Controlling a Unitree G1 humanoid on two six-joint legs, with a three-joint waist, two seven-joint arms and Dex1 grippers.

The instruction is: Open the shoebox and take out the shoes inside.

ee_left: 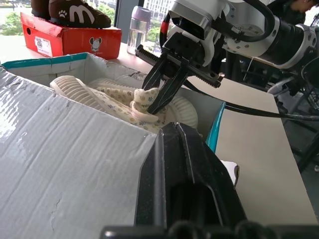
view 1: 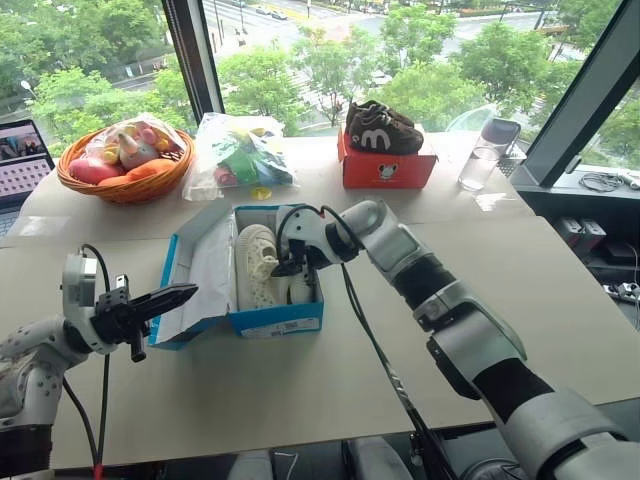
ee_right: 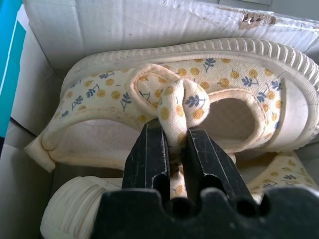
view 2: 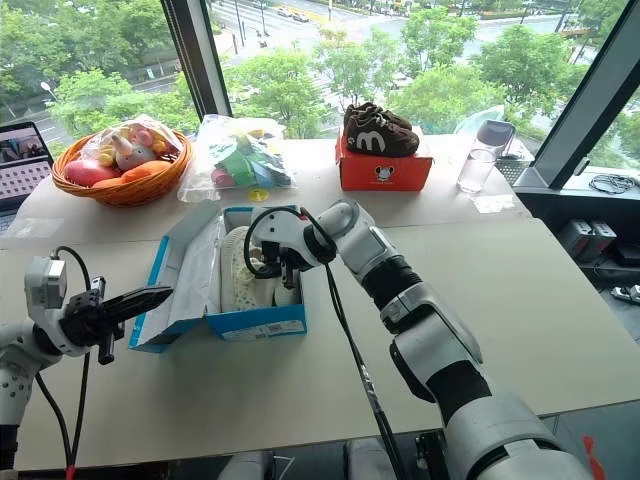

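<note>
Laptop [view 1: 22, 160] cut off at frame edge

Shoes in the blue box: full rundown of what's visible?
The shoes are a small cream canvas pair printed with yellow dots and blue sprigs, with ribbed rubber soles. They lie on their sides inside the open shoebox, white inside. The right gripper is shut on a folded strap of the upper shoe. The other shoe lies partly beneath it.
</note>
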